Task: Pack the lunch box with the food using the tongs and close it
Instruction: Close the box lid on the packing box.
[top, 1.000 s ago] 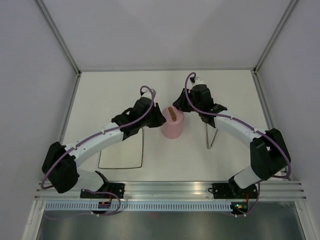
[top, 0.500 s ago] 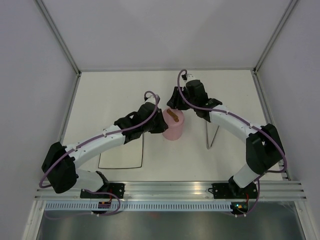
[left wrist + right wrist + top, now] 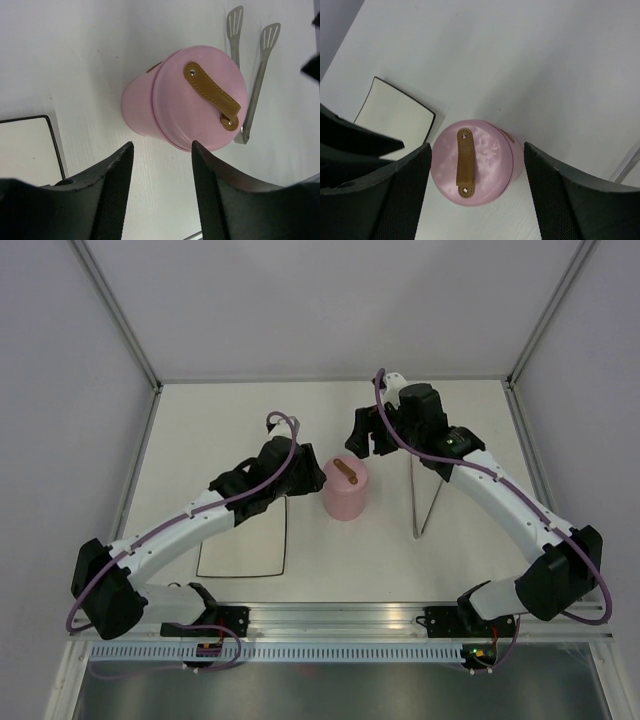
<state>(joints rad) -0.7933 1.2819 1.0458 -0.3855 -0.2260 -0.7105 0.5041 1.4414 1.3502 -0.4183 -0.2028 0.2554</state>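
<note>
A: Where does the lunch box [image 3: 345, 498] stand?

B: Upright on the table, with its lid [image 3: 345, 471] on top and the brown handle [image 3: 212, 95] lying flat across it. No food is in sight. The white plate [image 3: 245, 555] to the left of the box is bare, so I judge the pieces are inside.

A: And the tongs [image 3: 424, 502]?

B: Flat on the table to the right of the box, apart from it. Their arms form a narrow V with nothing between the tips.

A: The grippers?

B: The left gripper [image 3: 161, 145] sits just left of the box, jaws spread, gripping nothing. The right gripper [image 3: 477, 146] hangs above the box on its far side, jaws wide either side of the lid without touching it, also empty.

A: So which step is this?

B: The closing, and it looks done. I cannot tell whether the lid is seated all the way round.

A: Next?

B: Both arms need to draw away from the box without nudging it or snagging the handle.
</note>
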